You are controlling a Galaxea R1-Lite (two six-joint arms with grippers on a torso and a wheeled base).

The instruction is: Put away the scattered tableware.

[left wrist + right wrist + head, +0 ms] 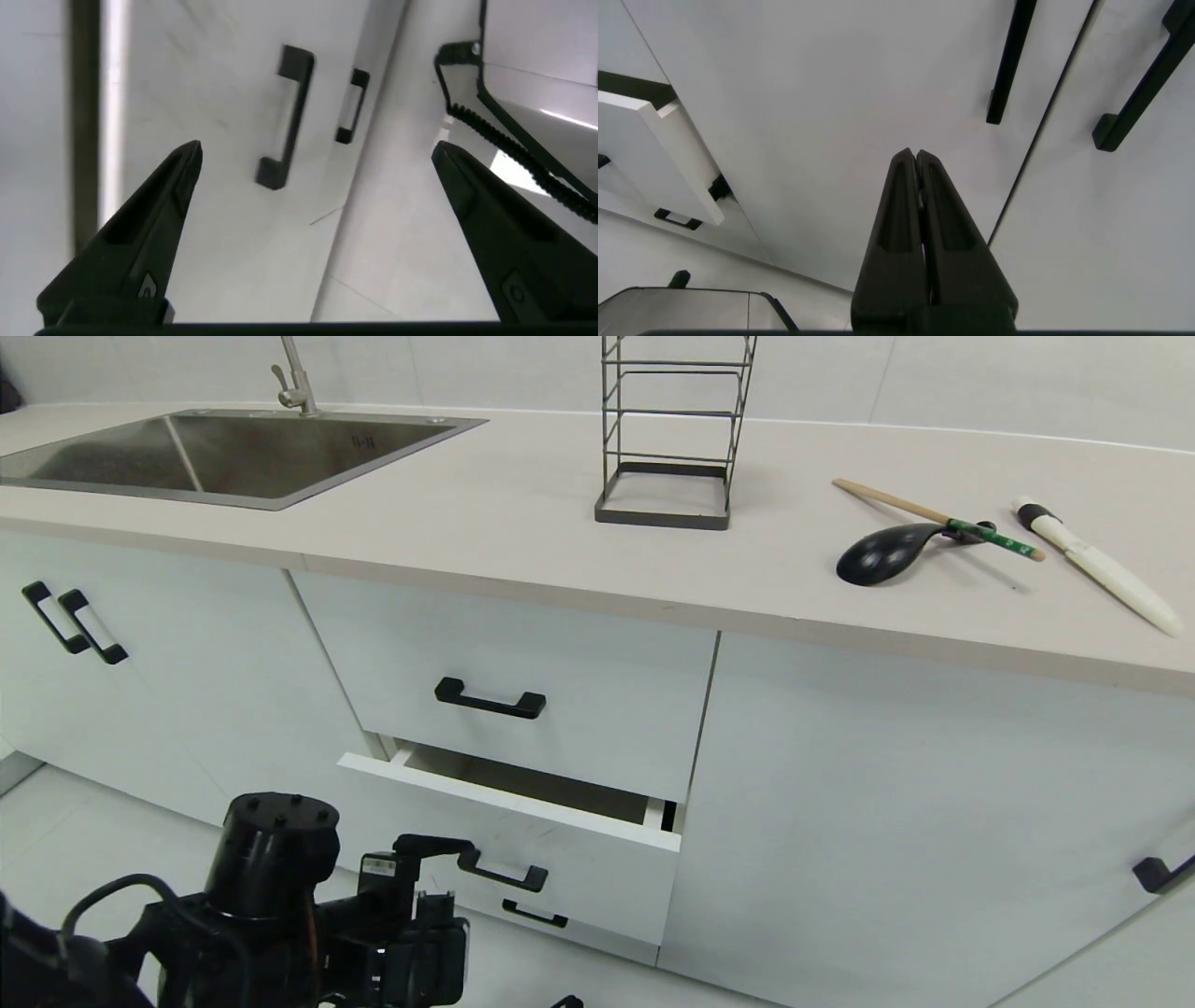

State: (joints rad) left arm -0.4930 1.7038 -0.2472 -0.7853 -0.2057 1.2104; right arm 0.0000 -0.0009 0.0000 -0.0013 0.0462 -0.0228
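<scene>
- No text, number or sign can be read in any of the views.
- A small dark mark (pixel 362 441) sits on the inner back wall of the sink (pixel 280 448), and it is far too tiny to make out.
- A white sticker (pixel 373 865) shows on the left arm, its print too small to read.
- The chopstick (pixel 934 514) on the counter (pixel 523 523) has pale specks on its green end; whether they are pattern or lettering cannot be told.
</scene>
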